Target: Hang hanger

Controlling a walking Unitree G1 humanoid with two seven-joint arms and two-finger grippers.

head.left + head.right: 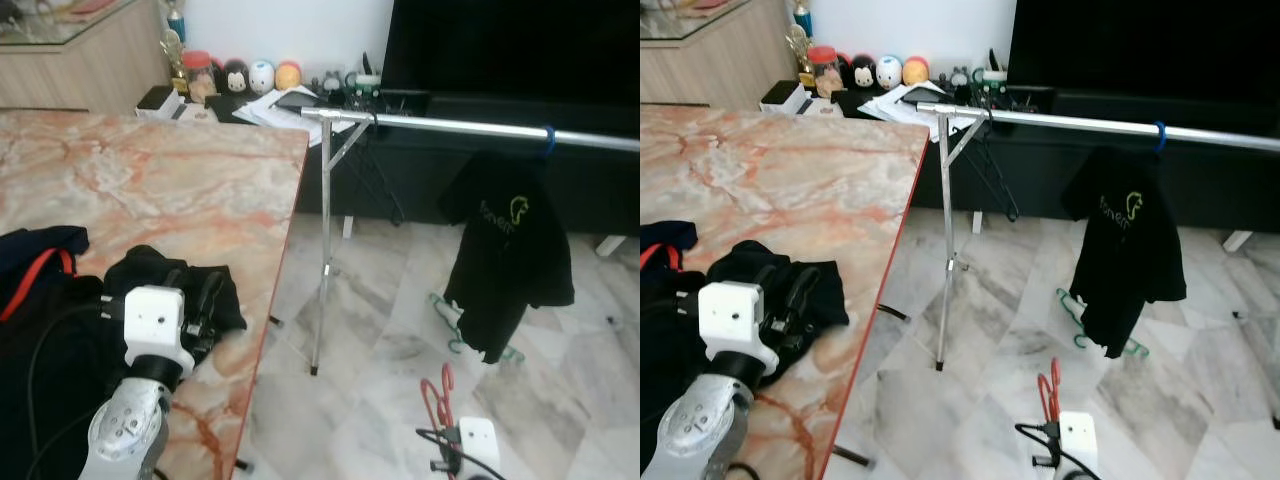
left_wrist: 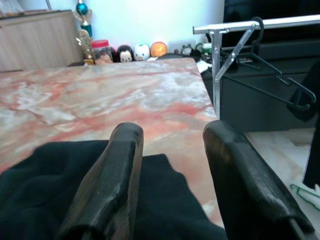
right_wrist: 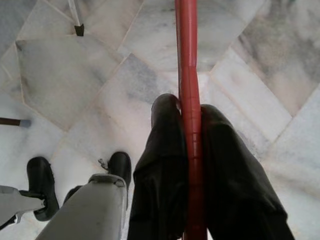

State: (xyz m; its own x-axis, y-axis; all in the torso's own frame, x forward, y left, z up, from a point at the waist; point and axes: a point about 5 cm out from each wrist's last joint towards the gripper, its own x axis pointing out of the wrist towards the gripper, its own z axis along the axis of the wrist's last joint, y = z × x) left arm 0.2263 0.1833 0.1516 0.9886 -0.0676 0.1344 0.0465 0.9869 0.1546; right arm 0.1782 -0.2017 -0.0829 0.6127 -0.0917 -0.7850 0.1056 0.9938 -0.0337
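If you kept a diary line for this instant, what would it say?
right gripper: shut on red hanger, high over floor | left gripper: open above dark clothes on table | rail: holds shirt

A table [image 1: 180,190] stood at the left with dark clothes [image 1: 60,300] on its near end. Right of it stood a rail [image 1: 470,127], a shirt [image 1: 510,250] hanging from its right part, a cabinet [image 1: 600,190] behind.
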